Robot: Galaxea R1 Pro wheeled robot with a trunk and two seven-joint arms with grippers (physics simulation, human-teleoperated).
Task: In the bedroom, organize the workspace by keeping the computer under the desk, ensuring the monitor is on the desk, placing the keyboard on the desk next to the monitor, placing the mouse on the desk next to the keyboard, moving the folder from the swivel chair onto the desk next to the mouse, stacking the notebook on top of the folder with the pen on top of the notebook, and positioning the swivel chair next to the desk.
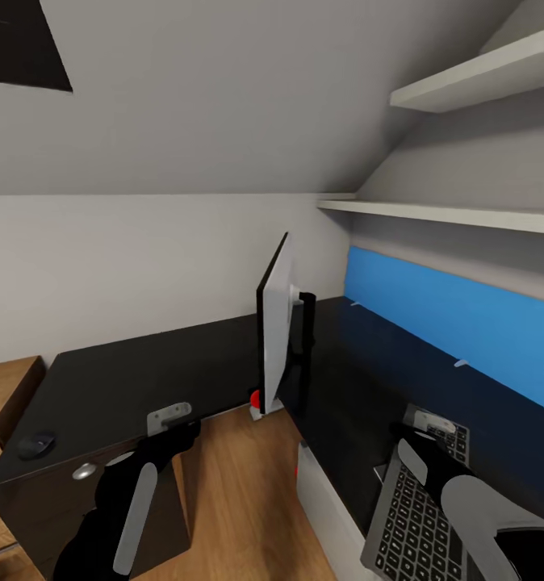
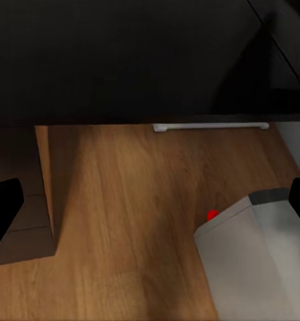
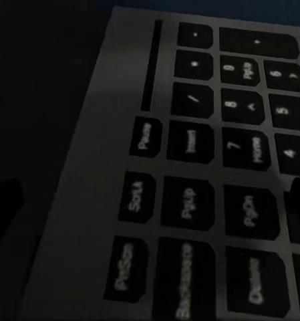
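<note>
My left arm reaches forward low on my left side, black sleeve with a grey strip along the forearm, and my left gripper (image 1: 177,426) points ahead and slightly down. In its wrist view the two dark fingertips (image 2: 3,207) sit far apart, so it's wide open, nothing between them. My right arm angles in from the lower right, grey cuff showing, right gripper (image 1: 417,432) tipped downward, fingers spread apart too.

Grey keyboard (image 1: 424,507) flat on black desk (image 1: 143,371), monitor (image 1: 274,323) upright.
</note>
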